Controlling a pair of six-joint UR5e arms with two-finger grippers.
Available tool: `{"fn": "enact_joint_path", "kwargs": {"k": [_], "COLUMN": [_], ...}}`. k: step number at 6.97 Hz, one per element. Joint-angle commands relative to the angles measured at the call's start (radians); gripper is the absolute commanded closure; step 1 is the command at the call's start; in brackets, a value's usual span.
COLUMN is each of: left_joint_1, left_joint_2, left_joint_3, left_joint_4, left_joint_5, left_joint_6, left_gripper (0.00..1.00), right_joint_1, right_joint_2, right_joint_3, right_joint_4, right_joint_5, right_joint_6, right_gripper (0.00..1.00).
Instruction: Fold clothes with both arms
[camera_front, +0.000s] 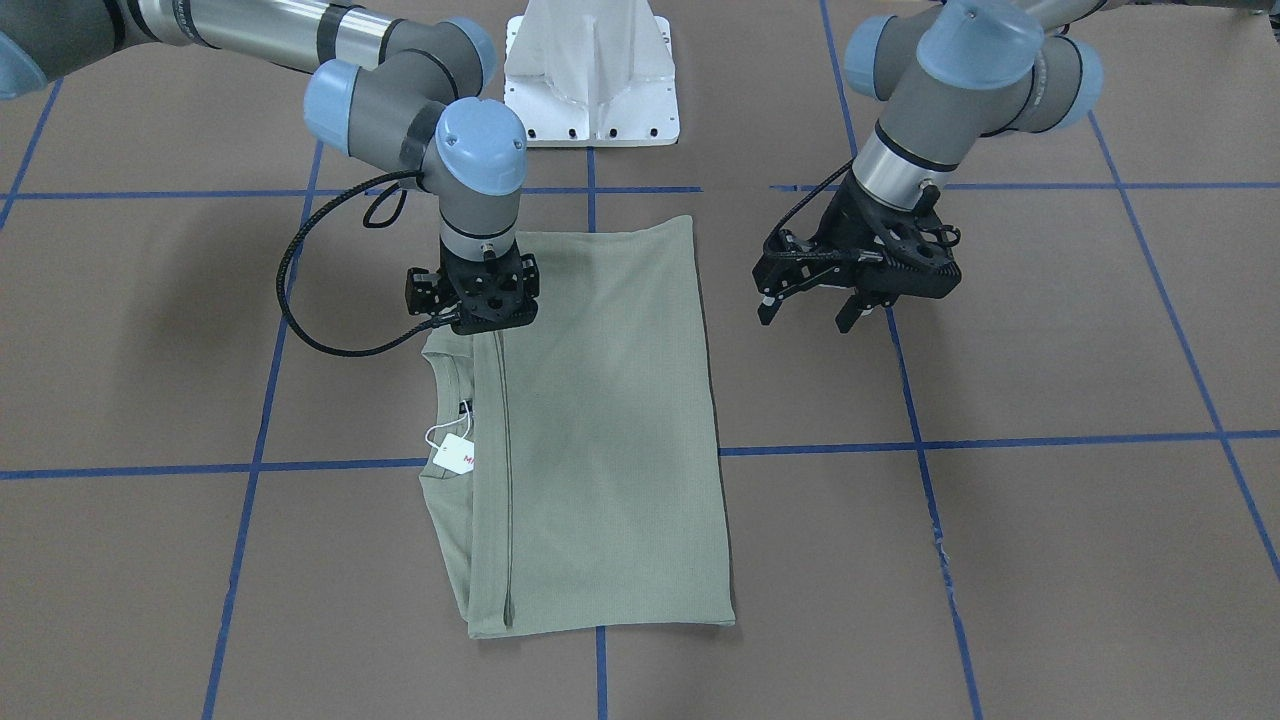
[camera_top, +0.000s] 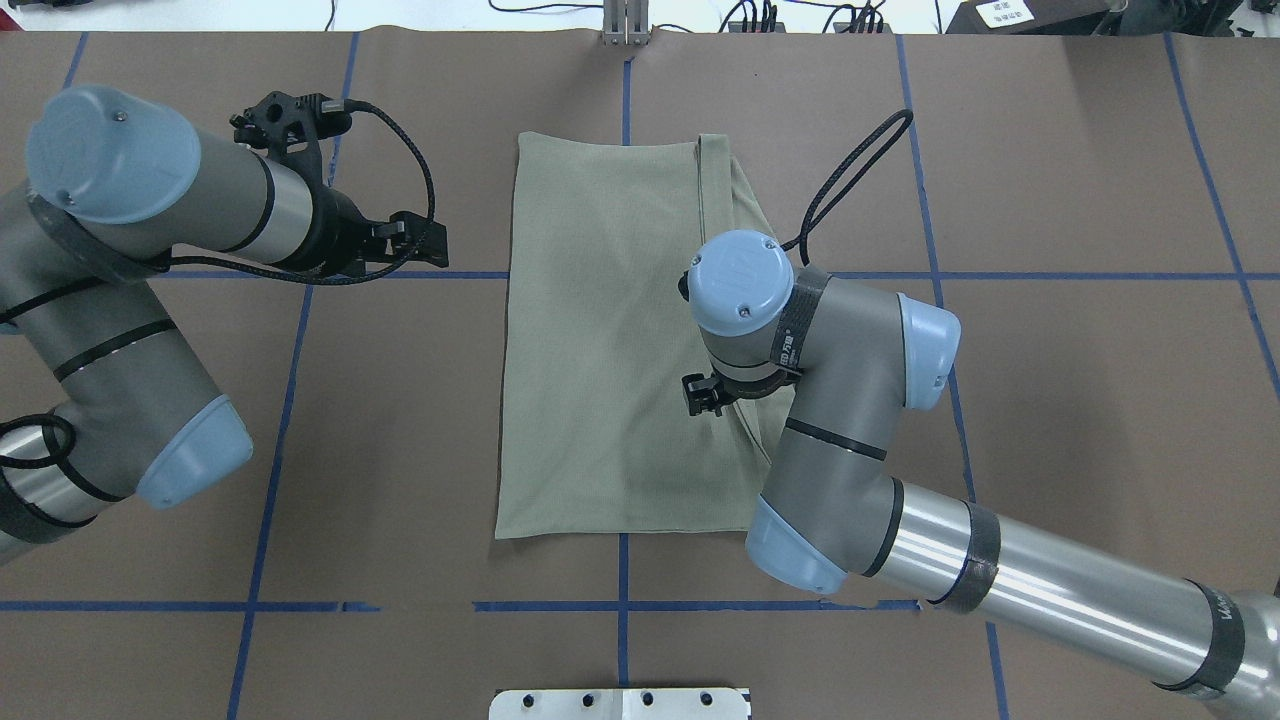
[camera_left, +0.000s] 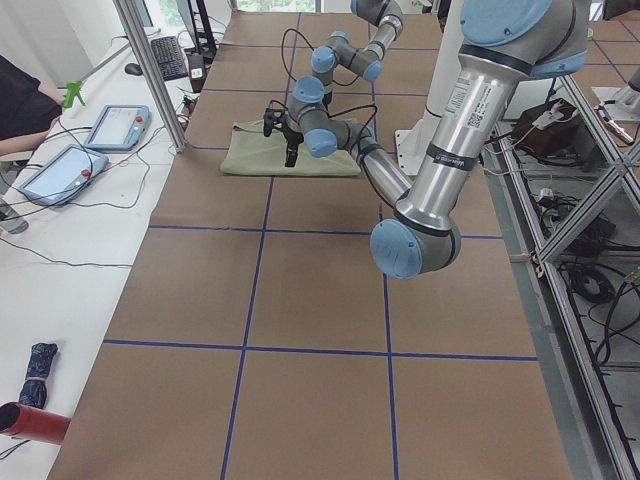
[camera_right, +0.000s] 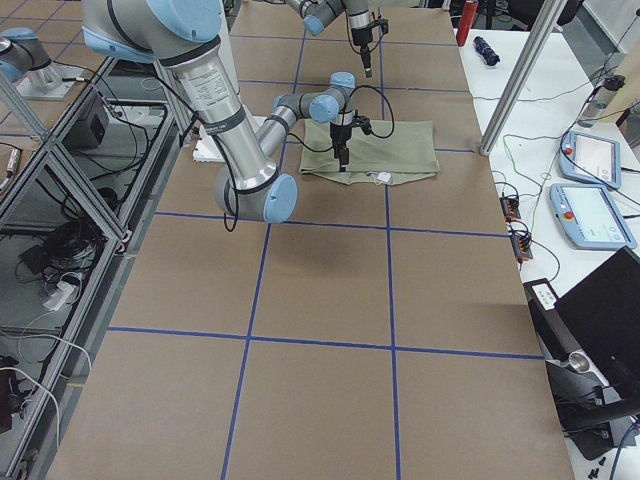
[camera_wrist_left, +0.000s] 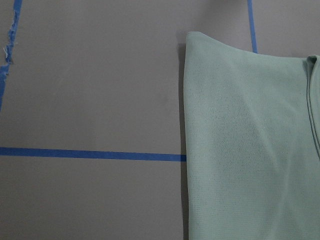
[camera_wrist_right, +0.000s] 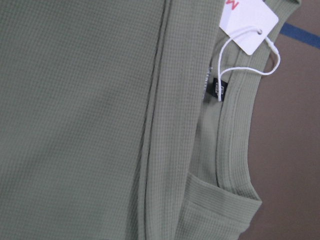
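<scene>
The sage-green shirt lies flat on the brown table, folded into a long rectangle. Its collar, black neck label and white hang tag stick out on one long side. My right gripper points straight down over that side, close to the collar's end; its fingers are hidden, so I cannot tell if it is open. My left gripper is open and empty, hovering above bare table beside the opposite long edge. The left wrist view shows a shirt corner and no fingers.
The white base pedestal stands at the robot's side of the table. Blue tape lines grid the brown surface. Teach pendants and an aluminium post stand beyond the far table edge.
</scene>
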Motion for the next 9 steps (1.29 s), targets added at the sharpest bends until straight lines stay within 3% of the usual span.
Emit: {"fn": "enact_joint_path", "kwargs": {"k": [1,7,9], "left_joint_1": [0.001,0.015,0.015], "left_joint_2": [0.000,-0.002,-0.009], "left_joint_3": [0.001,0.001,-0.001], "left_joint_4": [-0.001,-0.004,-0.001], "left_joint_5": [0.001,-0.001,0.001], "left_joint_6": [0.000,-0.003,-0.005], "left_gripper": [0.00,0.00,0.00], "right_joint_1": [0.000,0.020,0.052], "right_joint_2": [-0.009,-0.084,-0.150], "right_joint_3": [-0.010,0.011,0.083], "right_joint_4": [0.000,0.000,-0.002], "right_joint_5": [0.003,0.012,0.020], "right_joint_6": [0.000,-0.005,-0.043], "right_gripper": [0.00,0.00,0.00]}}
